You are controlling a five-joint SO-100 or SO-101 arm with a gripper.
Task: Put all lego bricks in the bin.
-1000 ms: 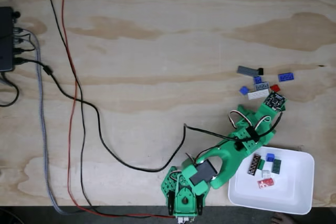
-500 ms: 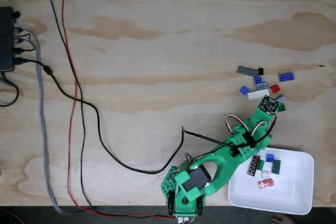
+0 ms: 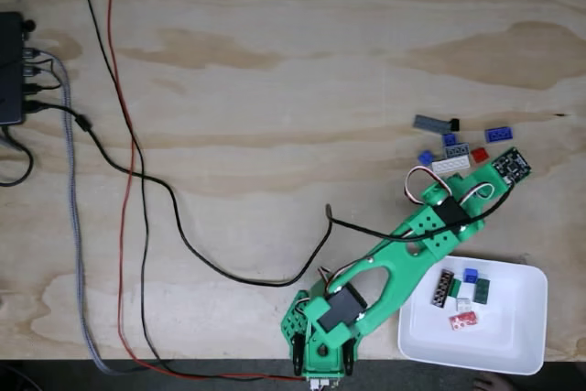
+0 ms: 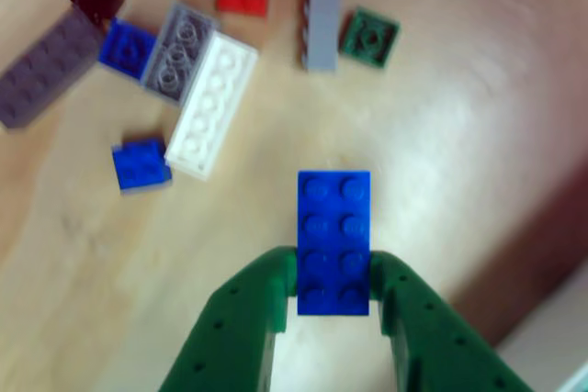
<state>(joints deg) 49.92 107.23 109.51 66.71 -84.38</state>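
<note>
your hand [image 4: 333, 305] clenched on a blue brick [image 4: 333, 240], loose bricks [image 4: 211, 103] scattered on the counter [image 3: 275, 89] beyond it, white bin [image 3: 526, 318] holding several bricks

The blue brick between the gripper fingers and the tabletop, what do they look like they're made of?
The blue brick looks like moulded plastic with a smooth, slightly glossy finish: uniform colour, crisp round studs. The tabletop looks like unfinished plywood: pale, matt, with wavy grain bands and darker patches. The gripper fingers look like green matt plastic, possibly 3D printed.
</note>
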